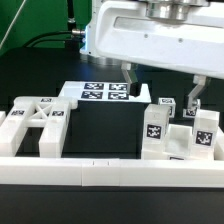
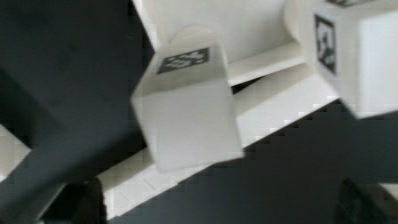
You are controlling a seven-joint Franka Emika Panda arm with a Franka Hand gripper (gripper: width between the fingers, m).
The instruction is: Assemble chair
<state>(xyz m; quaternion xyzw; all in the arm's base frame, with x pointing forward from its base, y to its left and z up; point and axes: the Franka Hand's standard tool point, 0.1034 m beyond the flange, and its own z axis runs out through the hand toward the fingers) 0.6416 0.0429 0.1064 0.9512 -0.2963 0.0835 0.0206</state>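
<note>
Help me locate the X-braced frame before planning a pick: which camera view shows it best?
The exterior view: the X-braced frame lies whole and unobstructed on the exterior view's left. The wrist view shows only close-up tagged white pieces; whether any of them belongs to the frame cannot be told.

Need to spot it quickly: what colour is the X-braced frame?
The X-braced frame is white, carrying small black-and-white square tags; it shows best in the exterior view.
</note>
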